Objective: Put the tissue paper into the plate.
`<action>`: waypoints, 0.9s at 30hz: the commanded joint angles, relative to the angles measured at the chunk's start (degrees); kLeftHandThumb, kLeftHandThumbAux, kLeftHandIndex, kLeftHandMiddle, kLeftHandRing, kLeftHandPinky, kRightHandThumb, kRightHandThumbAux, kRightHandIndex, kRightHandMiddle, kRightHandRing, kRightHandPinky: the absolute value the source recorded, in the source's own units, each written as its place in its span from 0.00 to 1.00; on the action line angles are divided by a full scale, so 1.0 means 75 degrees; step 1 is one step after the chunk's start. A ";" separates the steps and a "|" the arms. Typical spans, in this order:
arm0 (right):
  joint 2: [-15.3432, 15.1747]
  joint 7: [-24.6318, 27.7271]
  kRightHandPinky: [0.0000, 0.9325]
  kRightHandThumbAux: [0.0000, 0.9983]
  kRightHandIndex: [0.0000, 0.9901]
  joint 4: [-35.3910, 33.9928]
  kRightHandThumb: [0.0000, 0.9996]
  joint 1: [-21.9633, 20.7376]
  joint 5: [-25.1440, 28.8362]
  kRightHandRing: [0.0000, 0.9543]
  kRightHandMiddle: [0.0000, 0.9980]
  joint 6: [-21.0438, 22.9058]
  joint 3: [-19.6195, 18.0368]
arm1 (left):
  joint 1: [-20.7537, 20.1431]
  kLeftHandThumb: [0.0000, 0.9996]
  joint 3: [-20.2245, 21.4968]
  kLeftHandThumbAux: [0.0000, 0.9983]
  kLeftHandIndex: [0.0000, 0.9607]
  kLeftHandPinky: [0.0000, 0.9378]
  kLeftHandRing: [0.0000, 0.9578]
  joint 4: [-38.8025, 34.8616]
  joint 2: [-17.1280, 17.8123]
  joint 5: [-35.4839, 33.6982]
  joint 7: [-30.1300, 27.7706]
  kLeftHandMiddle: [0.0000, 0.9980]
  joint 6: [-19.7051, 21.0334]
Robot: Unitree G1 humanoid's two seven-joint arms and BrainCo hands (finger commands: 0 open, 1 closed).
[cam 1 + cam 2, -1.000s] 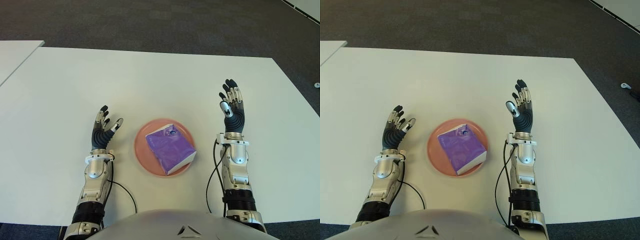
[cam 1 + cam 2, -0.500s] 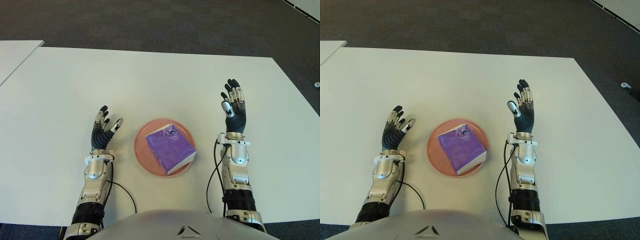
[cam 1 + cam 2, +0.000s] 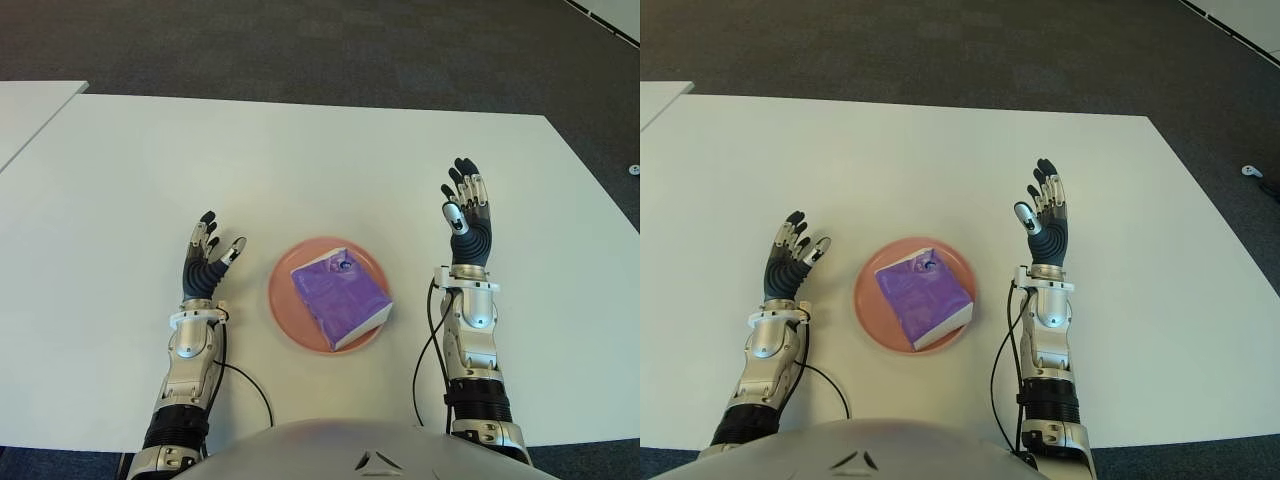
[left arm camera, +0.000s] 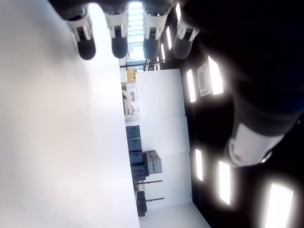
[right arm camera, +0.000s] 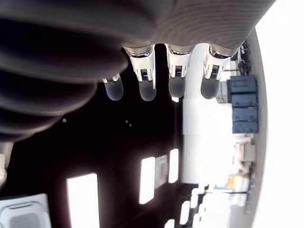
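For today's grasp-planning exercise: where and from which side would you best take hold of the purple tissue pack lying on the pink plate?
Probably grip the tissue pack across its two long flat sides, coming from above: it lies flat and skewed on the plate, whose rim hinders low side approaches.

Bare table (image 3: 300, 160) surrounds both empty, spread hands, left hand (image 3: 207, 258) and right hand (image 3: 466, 215); only the plate (image 3: 283, 305) with its tissue pack (image 3: 338, 298) stands between them.
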 commanded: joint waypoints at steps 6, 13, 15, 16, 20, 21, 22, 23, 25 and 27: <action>0.0102 0.0659 0.00 0.53 0.00 0.4049 0.00 -0.0274 -0.0104 0.00 0.00 0.0283 0.0314 | 0.0253 0.00 -0.0042 0.64 0.00 0.00 0.00 0.0265 -0.0030 0.0072 0.0002 0.00 0.0223; 0.0224 0.1124 0.00 0.55 0.00 0.4205 0.00 -0.0372 0.0332 0.00 0.00 0.0144 0.0157 | 0.0250 0.00 -0.0038 0.64 0.00 0.00 0.00 0.0237 -0.0024 0.0036 -0.0029 0.00 0.0293; 0.0269 0.1230 0.00 0.55 0.00 0.4217 0.00 -0.0384 0.0455 0.00 0.00 0.0114 0.0094 | 0.0247 0.00 -0.0039 0.64 0.00 0.00 0.00 0.0240 -0.0012 0.0013 -0.0057 0.00 0.0292; 0.0284 0.1262 0.00 0.55 0.00 0.4225 0.00 -0.0390 0.0484 0.00 0.00 0.0082 0.0074 | 0.0246 0.00 -0.0040 0.64 0.00 0.00 0.00 0.0243 -0.0008 0.0000 -0.0072 0.00 0.0287; 0.0312 0.1322 0.00 0.54 0.00 0.4252 0.00 -0.0403 0.0522 0.00 0.00 -0.0006 0.0017 | 0.0255 0.00 -0.0044 0.64 0.00 0.00 0.00 0.0231 -0.0002 -0.0066 -0.0141 0.00 0.0261; 0.0315 0.1329 0.00 0.54 0.00 0.4264 0.00 -0.0408 0.0524 0.00 0.00 -0.0022 0.0000 | 0.0256 0.00 -0.0045 0.64 0.00 0.00 0.00 0.0228 -0.0003 -0.0075 -0.0150 0.00 0.0256; 0.0319 0.1335 0.00 0.54 0.00 0.4274 0.00 -0.0412 0.0524 0.00 0.00 -0.0035 -0.0014 | 0.0257 0.00 -0.0044 0.64 0.00 0.00 0.00 0.0227 -0.0004 -0.0080 -0.0157 0.00 0.0254; 0.0323 0.1339 0.00 0.54 0.00 0.4277 0.00 -0.0415 0.0521 0.00 0.00 -0.0041 -0.0022 | 0.0258 0.00 -0.0041 0.64 0.00 0.00 0.00 0.0222 -0.0002 -0.0083 -0.0162 0.00 0.0256; 0.0327 0.1345 0.00 0.54 0.00 0.4273 0.00 -0.0415 0.0529 0.00 0.00 -0.0077 -0.0042 | 0.0262 0.00 -0.0038 0.64 0.00 0.00 0.00 0.0208 -0.0003 -0.0070 -0.0157 0.00 0.0259; 0.0327 0.1353 0.00 0.53 0.00 0.4259 0.00 -0.0412 0.0534 0.00 0.00 -0.0106 -0.0056 | 0.0266 0.00 -0.0034 0.64 0.00 0.00 0.00 0.0195 -0.0008 -0.0052 -0.0142 0.00 0.0259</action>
